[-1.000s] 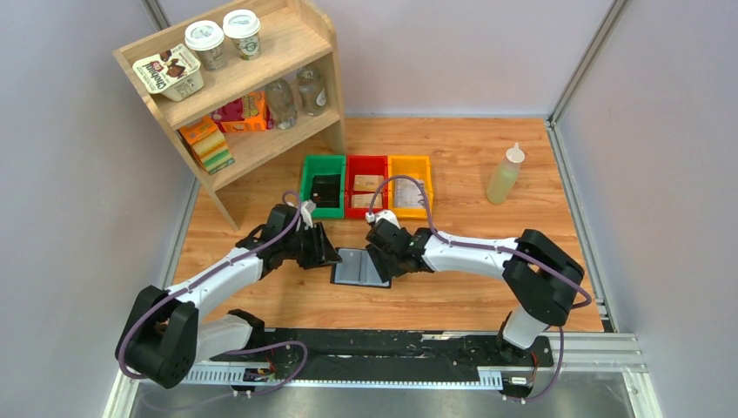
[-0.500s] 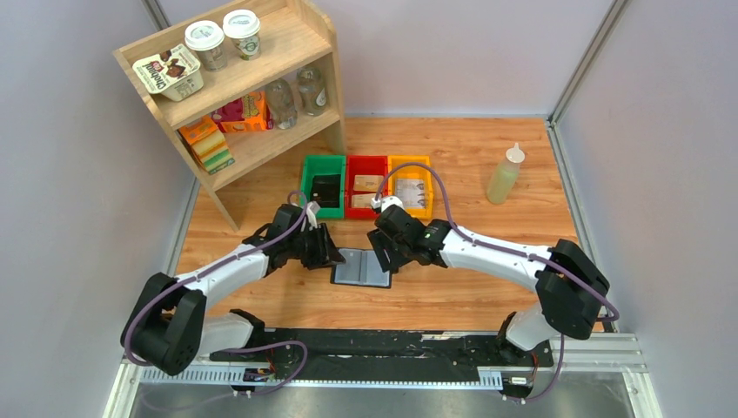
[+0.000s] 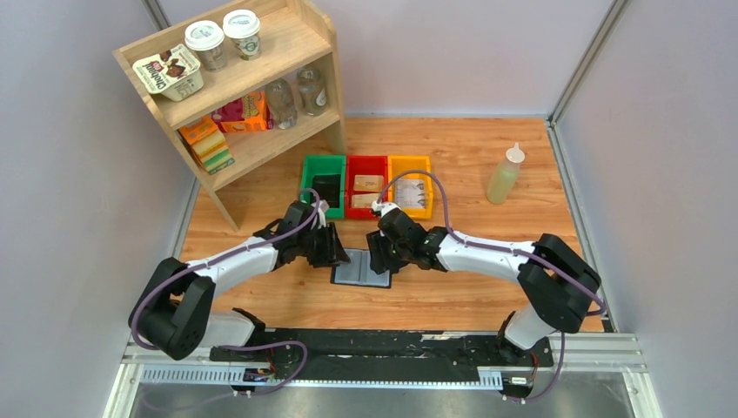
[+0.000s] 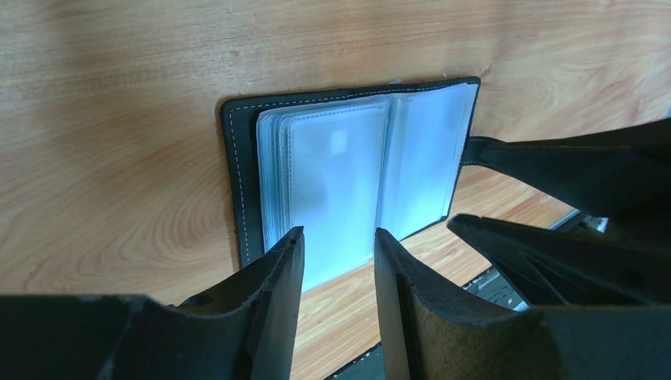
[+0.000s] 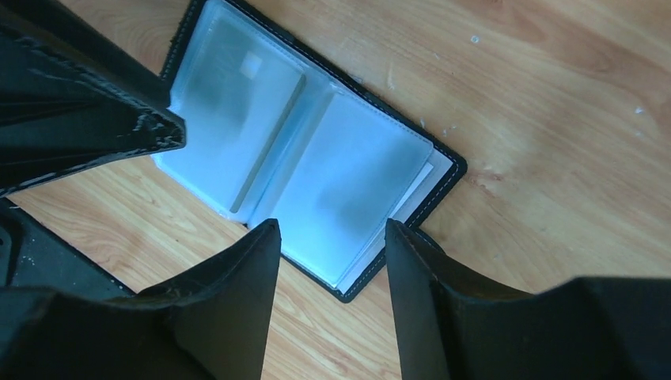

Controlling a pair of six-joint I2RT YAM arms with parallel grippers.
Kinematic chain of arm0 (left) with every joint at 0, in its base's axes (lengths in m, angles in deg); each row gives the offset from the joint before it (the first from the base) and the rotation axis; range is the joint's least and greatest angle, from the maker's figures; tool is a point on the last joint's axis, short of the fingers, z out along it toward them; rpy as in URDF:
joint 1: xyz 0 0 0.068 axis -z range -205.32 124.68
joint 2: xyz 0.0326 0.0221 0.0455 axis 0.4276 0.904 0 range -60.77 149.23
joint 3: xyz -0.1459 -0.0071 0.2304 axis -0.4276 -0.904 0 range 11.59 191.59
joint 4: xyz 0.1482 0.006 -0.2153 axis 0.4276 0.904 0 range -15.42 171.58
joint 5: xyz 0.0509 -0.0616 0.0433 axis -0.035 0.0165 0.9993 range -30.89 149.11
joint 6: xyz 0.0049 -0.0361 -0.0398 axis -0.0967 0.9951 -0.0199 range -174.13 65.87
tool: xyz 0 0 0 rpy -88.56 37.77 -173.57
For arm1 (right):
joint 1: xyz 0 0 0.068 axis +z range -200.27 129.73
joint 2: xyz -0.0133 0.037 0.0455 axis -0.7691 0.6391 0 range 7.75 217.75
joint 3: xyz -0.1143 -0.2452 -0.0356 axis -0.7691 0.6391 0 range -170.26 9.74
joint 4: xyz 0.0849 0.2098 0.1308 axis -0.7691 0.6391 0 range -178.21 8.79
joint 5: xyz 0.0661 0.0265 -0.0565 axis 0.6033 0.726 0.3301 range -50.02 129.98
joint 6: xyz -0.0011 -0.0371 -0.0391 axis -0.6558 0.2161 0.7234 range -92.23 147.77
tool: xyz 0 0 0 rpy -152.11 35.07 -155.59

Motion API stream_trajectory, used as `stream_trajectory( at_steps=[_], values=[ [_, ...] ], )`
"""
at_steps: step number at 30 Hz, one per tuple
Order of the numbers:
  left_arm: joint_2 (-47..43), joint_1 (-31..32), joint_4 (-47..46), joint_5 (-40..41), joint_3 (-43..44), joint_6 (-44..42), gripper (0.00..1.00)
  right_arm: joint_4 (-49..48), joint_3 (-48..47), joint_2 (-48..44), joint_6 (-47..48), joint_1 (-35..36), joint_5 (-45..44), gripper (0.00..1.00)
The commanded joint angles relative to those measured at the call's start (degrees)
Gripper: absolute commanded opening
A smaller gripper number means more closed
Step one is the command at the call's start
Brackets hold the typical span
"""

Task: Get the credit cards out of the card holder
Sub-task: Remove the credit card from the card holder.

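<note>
Beneath both parted, empty jaws the holder (image 4: 348, 170) lies open; sleeves (image 5: 348, 182) look floppy, slick; I'd pinch the stiff edge of what seems a card (image 5: 229, 103).

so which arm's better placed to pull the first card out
Left, probably. The left gripper is open with its fingertips astride the card holder page that shows a chip-like mark, likely a card. The right gripper, also open, faces the plainer page.

Overhead; both wrists close over card holder (image 3: 358, 270)
</note>
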Motion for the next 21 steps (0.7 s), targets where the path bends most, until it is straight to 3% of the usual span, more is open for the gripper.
stream_trajectory(
  at_steps=[1,21],
  values=[
    [0.6,0.9,0.6,1.4,2.4,-1.8,0.46,-6.9,2.3,2.1,-2.9,-1.1,3.0,0.53],
    [3.6,3.9,3.8,2.9,5.7,-2.9,0.45,-10.7,7.3,2.6,-5.3,-1.9,4.3,0.52]
  ],
)
